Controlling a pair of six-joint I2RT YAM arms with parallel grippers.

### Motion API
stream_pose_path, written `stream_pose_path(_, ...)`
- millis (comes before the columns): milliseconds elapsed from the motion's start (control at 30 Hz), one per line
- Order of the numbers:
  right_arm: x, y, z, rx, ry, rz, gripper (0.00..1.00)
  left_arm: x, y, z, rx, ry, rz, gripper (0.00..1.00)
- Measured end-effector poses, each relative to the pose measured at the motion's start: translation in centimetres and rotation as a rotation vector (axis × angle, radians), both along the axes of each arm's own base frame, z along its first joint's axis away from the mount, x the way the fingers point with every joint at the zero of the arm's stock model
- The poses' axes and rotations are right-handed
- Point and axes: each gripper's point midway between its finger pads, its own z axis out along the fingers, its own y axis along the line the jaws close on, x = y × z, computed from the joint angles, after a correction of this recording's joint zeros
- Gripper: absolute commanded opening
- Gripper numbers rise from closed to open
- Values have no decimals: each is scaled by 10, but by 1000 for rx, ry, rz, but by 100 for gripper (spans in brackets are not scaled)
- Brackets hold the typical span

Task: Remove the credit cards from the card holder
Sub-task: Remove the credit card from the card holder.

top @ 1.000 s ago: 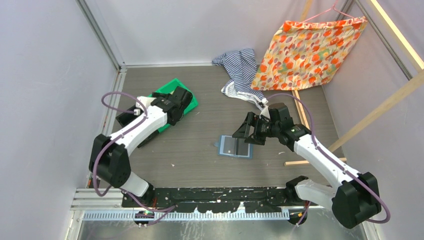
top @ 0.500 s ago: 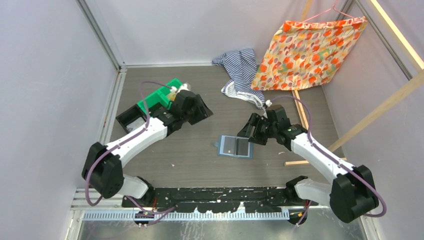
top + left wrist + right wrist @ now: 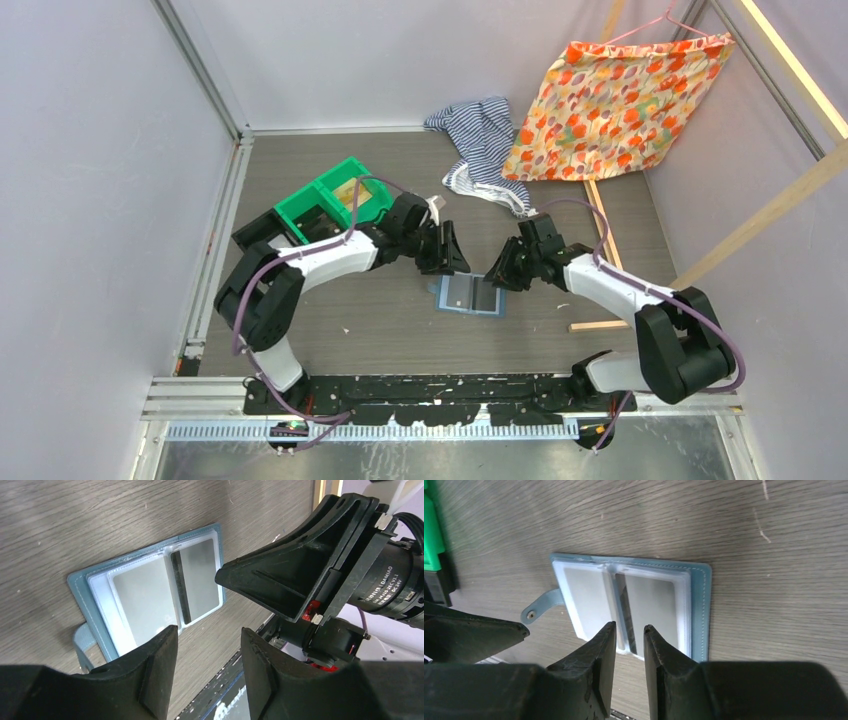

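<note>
Here | grey wood-grain table (image 3: 380, 310) | pale walls (image 3: 90, 150) | card holder (image 3: 470, 294) open flat

Slate-blue two-panel card holder (image 3: 470, 294): on grey wood-grain table (image 3: 380, 325), between left gripper (image 3: 450, 262) and right gripper (image 3: 503, 272); green plastic bin (image 3: 325, 198) behind-left; striped cloth heap (image 3: 480, 135) behind

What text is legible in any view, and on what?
"DAMIAO": printed on the black motor housing at the right arm's wrist, seen in the left wrist view.
Smaller lines beside it: too small to read reliably.
The credit cards in the card holder: no readable print.
Nothing else legible.
</note>
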Motion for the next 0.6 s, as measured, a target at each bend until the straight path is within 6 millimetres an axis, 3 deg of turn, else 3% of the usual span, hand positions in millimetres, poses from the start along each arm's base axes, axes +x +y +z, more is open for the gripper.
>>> stream_pose_path(167, 2, -8, -8, -34, 13, -18, 27, -4, -14, -14, -22, 35, -45, 47)
stream_pose_path(400, 9, -24, -11, -37, 19, -68, 28, -8, -25, -19, -94, 58, -40, 48)
stream_pose_path(600, -4, -28, -24, 1, 63, -68, 26, -9, -38, -32, -130, 89, -43, 48)
